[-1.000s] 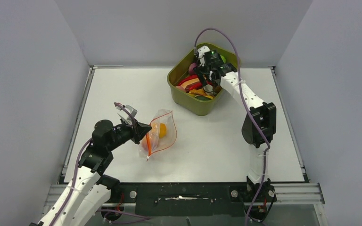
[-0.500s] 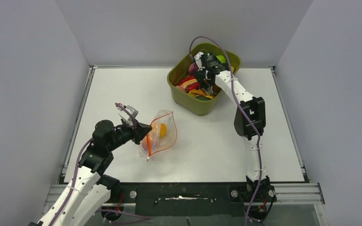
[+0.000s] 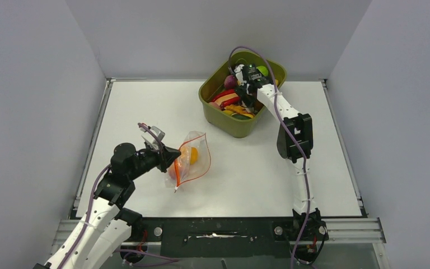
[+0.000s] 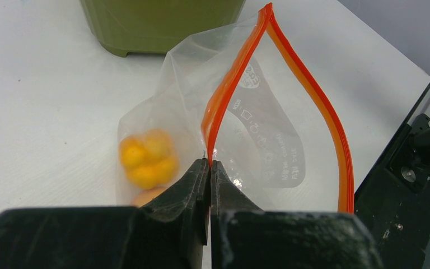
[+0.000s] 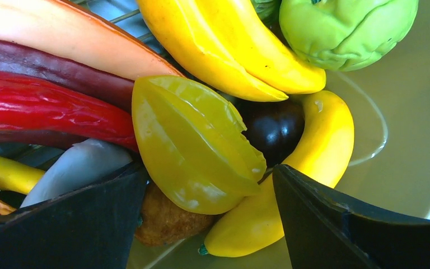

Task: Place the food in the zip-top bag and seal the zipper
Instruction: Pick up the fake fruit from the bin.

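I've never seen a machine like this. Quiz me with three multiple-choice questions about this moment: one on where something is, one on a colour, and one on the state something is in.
1. Where are the right jaws?
A. In the olive-green tub, over the food
B. On bare table
C. Against the back wall

2. What colour is the zip-top bag's zipper?
A. Blue
B. Orange-red
C. Black

3. How do the left jaws stand?
A. Wide open
B. Shut on the zipper
C. Shut on a banana

Answers:
1 A: the right wrist view shows toy fruit and the tub wall between the spread jaws.
2 B: the strip along the open mouth is orange-red.
3 B: the left wrist view shows them pinched together on that strip.
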Available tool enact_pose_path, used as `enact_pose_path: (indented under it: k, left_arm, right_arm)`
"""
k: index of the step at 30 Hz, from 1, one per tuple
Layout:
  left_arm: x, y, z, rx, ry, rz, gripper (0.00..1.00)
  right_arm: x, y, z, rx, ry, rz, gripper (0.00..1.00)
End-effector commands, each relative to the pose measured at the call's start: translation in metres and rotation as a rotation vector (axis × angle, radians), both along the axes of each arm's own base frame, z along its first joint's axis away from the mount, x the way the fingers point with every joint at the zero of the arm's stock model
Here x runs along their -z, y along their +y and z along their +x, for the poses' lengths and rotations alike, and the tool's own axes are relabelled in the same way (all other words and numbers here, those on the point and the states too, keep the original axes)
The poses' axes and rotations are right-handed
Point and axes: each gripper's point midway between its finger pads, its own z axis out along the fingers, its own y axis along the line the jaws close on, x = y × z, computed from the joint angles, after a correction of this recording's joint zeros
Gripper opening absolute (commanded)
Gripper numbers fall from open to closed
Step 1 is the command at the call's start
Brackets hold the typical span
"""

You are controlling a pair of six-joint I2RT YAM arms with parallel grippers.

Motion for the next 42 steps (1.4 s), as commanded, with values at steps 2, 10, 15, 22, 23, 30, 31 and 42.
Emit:
enact_pose_path:
  k: [2,10,15,22,23,30,31,42]
  left_arm:
    - [-0.015,-0.003,0.004,0.007,-0.065,-0.014,0.0]
    - [-0.015,-0.002,0.005,0.003,-0.068,-0.011,0.0]
    - [-0.014,-0.002,0.005,0.002,-0.067,-0.011,0.0]
    - [-0.016,0.0,0.005,-0.007,-0.074,-0.009,0.0]
    - [-0.015,0.0,0.005,-0.008,-0.074,-0.008,0.0]
    - [-0.016,0.002,0.005,-0.018,-0.075,-0.007,0.0]
    - [-0.016,0.002,0.005,-0.02,-0.076,-0.007,0.0]
    - [-0.018,0.002,0.005,-0.025,-0.07,-0.018,0.0]
  right_arm:
    - [-0.01,-0.004,0.007,0.0,-0.035,0.005,0.76]
    - [-0.027,0.001,0.006,-0.02,-0.082,0.026,0.56]
    - [-0.04,0.002,0.004,-0.016,-0.125,0.031,0.49]
    - [-0.073,0.011,0.0,-0.025,-0.202,0.097,0.42]
    - [-0.077,0.012,0.0,-0.026,-0.209,0.112,0.41]
    - [-0.094,0.022,-0.014,-0.042,-0.243,0.229,0.37]
    - [-0.096,0.024,-0.016,-0.048,-0.245,0.244,0.37]
    - [-0.125,0.035,-0.057,-0.035,-0.247,0.432,0.36]
